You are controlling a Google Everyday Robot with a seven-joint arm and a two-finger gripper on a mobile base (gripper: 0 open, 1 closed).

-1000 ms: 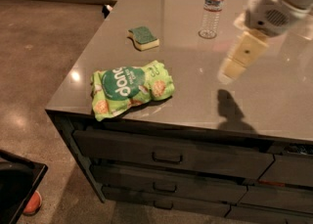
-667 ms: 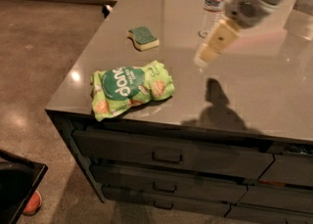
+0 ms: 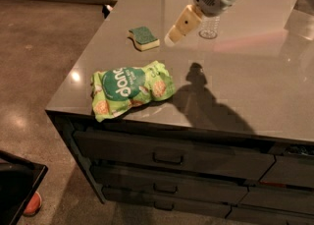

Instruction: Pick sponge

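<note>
A small sponge [image 3: 144, 38], dark green scrub side up over pale yellow foam, lies toward the far left part of a grey countertop [image 3: 255, 71]. The robot's cream-coloured gripper [image 3: 171, 39] hangs just to its right, angled down and leftward, apart from the sponge and holding nothing; whether it is spread or closed cannot be told. Behind the gripper stands a clear plastic bottle [image 3: 209, 28], partly hidden by the arm. A crumpled bright green snack bag [image 3: 131, 89] rests near the counter's front edge, above dark drawers [image 3: 167, 157]. The arm's shadow [image 3: 201, 96] falls across the surface.
</note>
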